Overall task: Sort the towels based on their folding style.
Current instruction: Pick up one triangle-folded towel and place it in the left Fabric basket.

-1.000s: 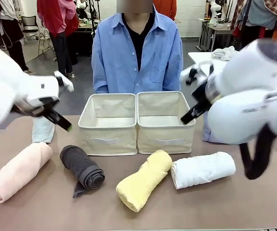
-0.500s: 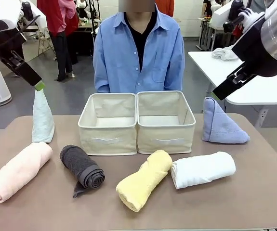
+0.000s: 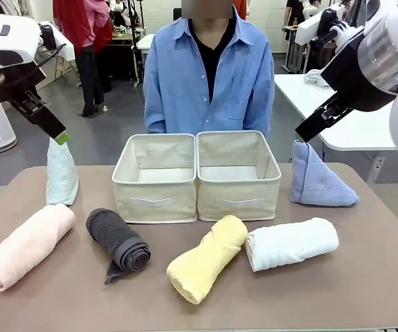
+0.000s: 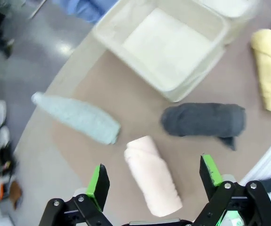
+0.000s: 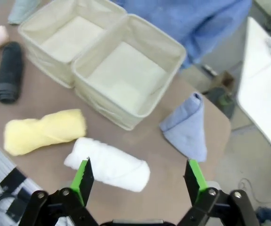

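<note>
Six towels on the table [image 3: 365, 290]: four rolls in a row toward the near edge, pink roll [image 3: 25, 245], grey roll [image 3: 115, 238], yellow roll [image 3: 205, 259], white roll [image 3: 292, 243]; two folds, green fold [image 3: 61, 173] by the far left corner, blue fold [image 3: 316, 183] far right. Two bins [image 3: 156, 200] touch mid-table, both empty. My left claw [image 4: 154, 172] and right claw [image 5: 138, 167] hang released, holding nothing; the near right corner lies bare

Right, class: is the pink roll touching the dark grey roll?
Apart. The front view shows bare table between the pink roll and the dark grey roll.
</note>
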Tool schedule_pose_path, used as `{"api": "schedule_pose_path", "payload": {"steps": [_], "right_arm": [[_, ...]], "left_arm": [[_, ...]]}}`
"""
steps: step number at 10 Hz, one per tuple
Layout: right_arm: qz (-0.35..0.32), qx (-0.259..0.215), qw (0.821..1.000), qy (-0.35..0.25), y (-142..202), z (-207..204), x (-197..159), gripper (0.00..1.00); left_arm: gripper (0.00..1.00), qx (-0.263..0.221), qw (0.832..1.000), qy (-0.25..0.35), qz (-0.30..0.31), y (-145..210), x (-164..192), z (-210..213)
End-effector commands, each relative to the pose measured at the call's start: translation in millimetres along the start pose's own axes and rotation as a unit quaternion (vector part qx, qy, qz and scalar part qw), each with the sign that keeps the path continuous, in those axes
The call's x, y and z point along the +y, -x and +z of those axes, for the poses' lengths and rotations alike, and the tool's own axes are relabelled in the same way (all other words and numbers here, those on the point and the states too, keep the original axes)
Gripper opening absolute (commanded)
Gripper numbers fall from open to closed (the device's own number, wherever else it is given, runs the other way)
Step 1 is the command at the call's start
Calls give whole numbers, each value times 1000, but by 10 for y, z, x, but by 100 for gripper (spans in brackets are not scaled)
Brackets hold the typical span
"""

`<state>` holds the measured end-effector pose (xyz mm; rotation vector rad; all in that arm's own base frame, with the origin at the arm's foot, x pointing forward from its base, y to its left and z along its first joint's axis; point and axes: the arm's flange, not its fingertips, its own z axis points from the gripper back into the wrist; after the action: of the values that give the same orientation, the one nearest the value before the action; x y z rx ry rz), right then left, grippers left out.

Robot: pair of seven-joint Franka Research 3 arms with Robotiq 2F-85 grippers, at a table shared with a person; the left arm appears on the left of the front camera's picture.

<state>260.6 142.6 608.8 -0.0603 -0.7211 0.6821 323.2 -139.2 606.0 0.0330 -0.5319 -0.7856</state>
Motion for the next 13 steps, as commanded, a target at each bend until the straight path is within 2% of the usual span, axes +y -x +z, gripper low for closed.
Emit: {"api": "schedule_pose_path", "payload": {"steps": [1,2,3,4,6,8,9,11,13], "right_arm": [[11,7,978,-207,18,312,-768,100],[8,-5,956,-292,65,325,-1188,100],[-10,-19,940,-341,122,218,-1594,100],[-14,-30,926,-377,232,48,-1917,100],[-64,-80,919,-381,612,-143,-2397,100],[-128,-123,919,-353,904,-245,-2646,100],[-149,-141,919,-336,1018,-296,-2668,100],[-174,-153,921,-312,1143,-263,-2780,100],[-170,-137,927,-306,1206,-191,-2823,100]], "left_arm": [[100,-34,978,200,-56,180,647,248],[100,-72,959,263,-77,313,890,314],[100,-101,939,317,-87,436,1169,300],[100,-147,923,342,-97,629,1379,258],[100,-220,911,340,-80,1091,1720,286],[100,-268,914,299,-63,1434,1973,357],[100,-274,919,282,-39,1639,2051,373],[100,-269,925,269,-7,1809,2185,350],[100,-252,932,260,13,1888,2258,352]]}}
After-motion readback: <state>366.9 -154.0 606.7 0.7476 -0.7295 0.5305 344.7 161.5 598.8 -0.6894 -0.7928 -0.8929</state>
